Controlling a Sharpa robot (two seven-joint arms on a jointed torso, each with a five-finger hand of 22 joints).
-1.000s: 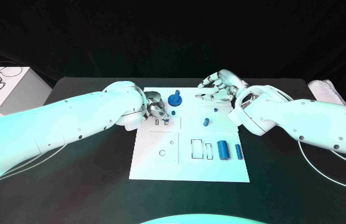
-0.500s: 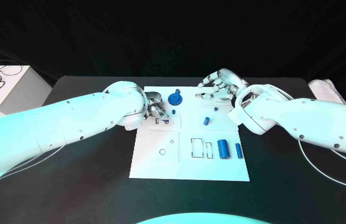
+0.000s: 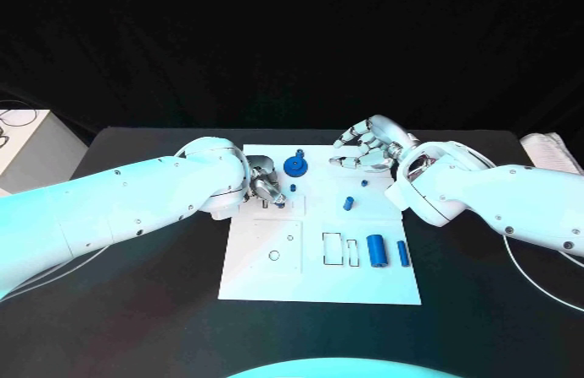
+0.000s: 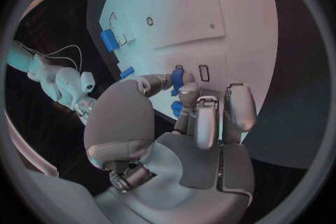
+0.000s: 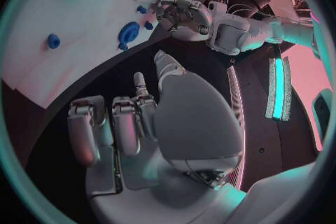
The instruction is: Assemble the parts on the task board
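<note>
The white task board (image 3: 274, 277) lies mid-table. My left hand (image 3: 267, 188) is low over its far left part, and its thumb and a finger pinch a small blue peg (image 4: 178, 78), which also shows beside the fingers (image 3: 294, 188). A blue gear (image 3: 296, 168) stands just beyond it. My right hand (image 3: 369, 146) hovers at the board's far edge with loosely bent fingers (image 5: 122, 123) and nothing in them. Two small blue pieces (image 3: 348, 202) lie mid-board. A thick blue cylinder (image 3: 376, 251) and a thinner one (image 3: 402, 254) lie at the near right.
A white box (image 3: 24, 146) sits at the table's left edge and pale papers (image 3: 554, 152) at its right edge. Outlined slots (image 3: 332, 250) and a small round hole (image 3: 274, 256) mark the board's near half.
</note>
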